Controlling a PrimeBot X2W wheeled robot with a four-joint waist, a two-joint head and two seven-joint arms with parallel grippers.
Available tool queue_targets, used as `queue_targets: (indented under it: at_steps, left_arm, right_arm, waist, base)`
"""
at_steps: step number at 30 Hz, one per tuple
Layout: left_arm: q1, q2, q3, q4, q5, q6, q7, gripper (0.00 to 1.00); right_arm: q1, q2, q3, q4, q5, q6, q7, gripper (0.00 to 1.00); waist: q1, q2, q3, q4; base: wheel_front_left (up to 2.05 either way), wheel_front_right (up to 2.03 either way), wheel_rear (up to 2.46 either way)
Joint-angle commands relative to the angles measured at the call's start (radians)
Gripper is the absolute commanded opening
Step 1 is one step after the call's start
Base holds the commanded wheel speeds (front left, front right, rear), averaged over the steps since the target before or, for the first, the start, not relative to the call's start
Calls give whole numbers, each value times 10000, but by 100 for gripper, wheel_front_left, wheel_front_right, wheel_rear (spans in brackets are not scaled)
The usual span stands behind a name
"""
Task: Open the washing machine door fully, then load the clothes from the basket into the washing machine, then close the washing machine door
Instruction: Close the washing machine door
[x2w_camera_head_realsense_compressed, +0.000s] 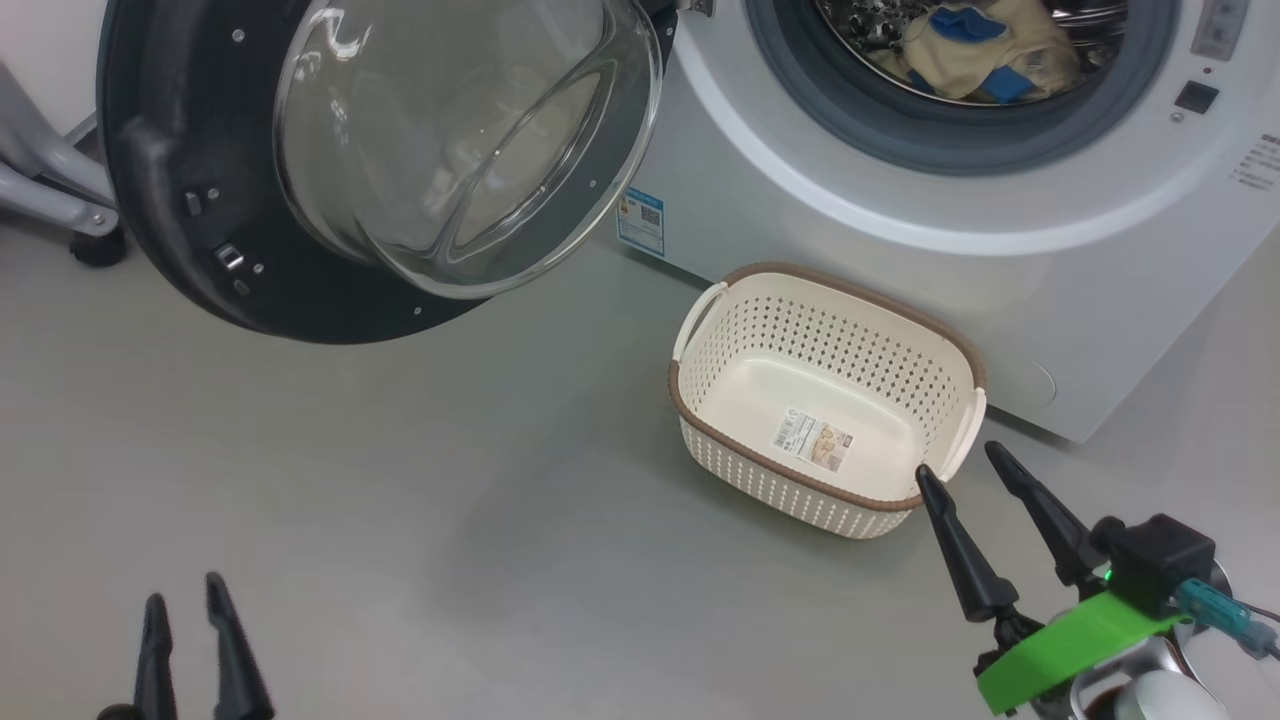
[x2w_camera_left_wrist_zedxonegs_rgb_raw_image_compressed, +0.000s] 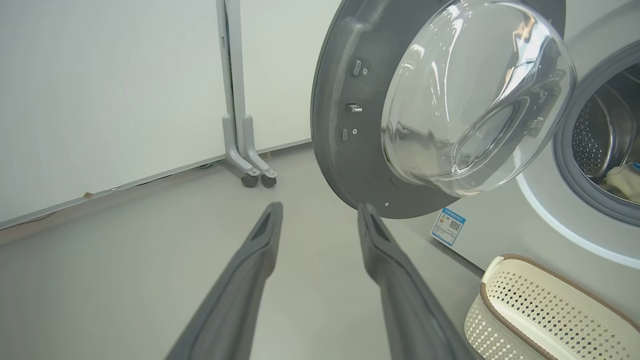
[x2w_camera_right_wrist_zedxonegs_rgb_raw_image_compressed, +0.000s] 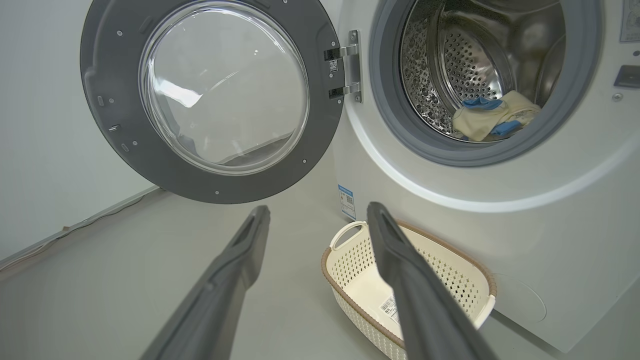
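Cream-yellow clothes (x2w_camera_head_realsense_compressed: 985, 50) lie in the washing machine (x2w_camera_head_realsense_compressed: 1000, 260) drum, well beyond the right gripper (x2w_camera_head_realsense_compressed: 959, 460). That gripper is spread and empty, and the emptied basket (x2w_camera_head_realsense_compressed: 830, 282) sits just ahead of it. The left gripper (x2w_camera_head_realsense_compressed: 184, 590), also spread and empty, sits well short of the washing machine door (x2w_camera_head_realsense_compressed: 170, 200). In closing, a finger may skid off the door's glossy rim, or cloth near the gasket may get pinched.

Our head camera looks down on the basket (x2w_camera_head_realsense_compressed: 820, 340); our 2 low wrist cameras share the washing machine door (x2w_camera_right_wrist_zedxonegs_rgb_raw_image_compressed: 115, 145).
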Motion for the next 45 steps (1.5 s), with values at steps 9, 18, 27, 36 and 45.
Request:
queue_targets:
  at_steps: [9,18,27,36,45]
  left_arm:
    - [-683,45,1027,-723,-328,-303,-69,0]
    - [-1728,547,1860,-640,-618,-651,-69,0]
    - [-3603,1689,3078,-216,-2085,-1124,455,0]
    - [-5827,3091,4184,1128,-3673,-1612,1147,0]
    - [-8219,4166,4928,2994,-5388,-1855,2198,0]
  right_arm:
    - [-508,-256,138,-316,86,-2,-82,100]
    - [-550,-280,78,-354,70,-2,-82,100]
    - [-587,-323,61,-392,69,-2,-64,100]
    - [-708,-408,200,-420,90,-2,-20,100]
    - [-768,-618,203,-622,88,-2,114,100]
  waist:
    - [0,0,195,-300]
    - [0,0,338,-545]
    - [0,0,405,-648]
    - [0,0,477,-854]
    - [0,0,791,-1124]
  base:
    - [0,0,0]
    - [0,0,0]
    - [0,0,0]
    - [0,0,0]
    - [0,0,0]
